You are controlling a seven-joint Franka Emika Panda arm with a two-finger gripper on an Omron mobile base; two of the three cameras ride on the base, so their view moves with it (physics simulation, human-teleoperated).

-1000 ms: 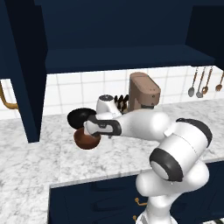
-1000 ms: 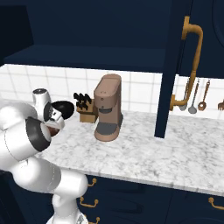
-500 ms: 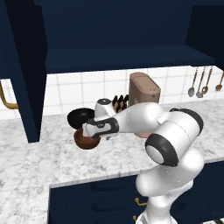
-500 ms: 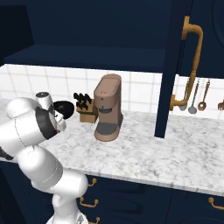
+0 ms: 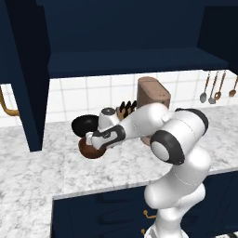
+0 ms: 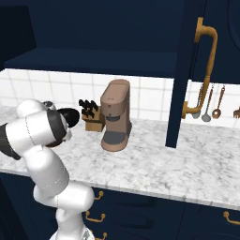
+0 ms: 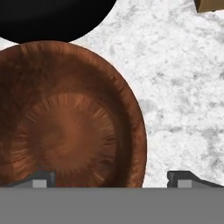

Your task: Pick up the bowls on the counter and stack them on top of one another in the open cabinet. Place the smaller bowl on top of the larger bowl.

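The reddish-brown smaller bowl (image 5: 88, 149) sits on the marbled counter (image 5: 42, 176), with the black larger bowl (image 5: 84, 124) just behind it, almost touching. My gripper (image 5: 95, 143) hangs low over the brown bowl and is open. In the hand view the brown bowl (image 7: 65, 122) takes up the left side, and its right rim lies between my gripper (image 7: 113, 179) tips, one finger (image 7: 41, 178) over the inside and the other outside. The black bowl (image 7: 52, 17) lies at the top edge. The open cabinet (image 5: 130, 62) spans above; the black bowl (image 6: 71, 116) peeks out behind the arm.
A brown coffee machine (image 6: 115, 117) and a knife block (image 6: 91, 122) stand by the tiled wall right of the bowls. An open navy cabinet door hangs above the counter at left. Utensils (image 5: 211, 90) hang at far right.
The arm's elbow has swung forward and left while the hand stays over the brown bowl. Both bowls remain where they were.
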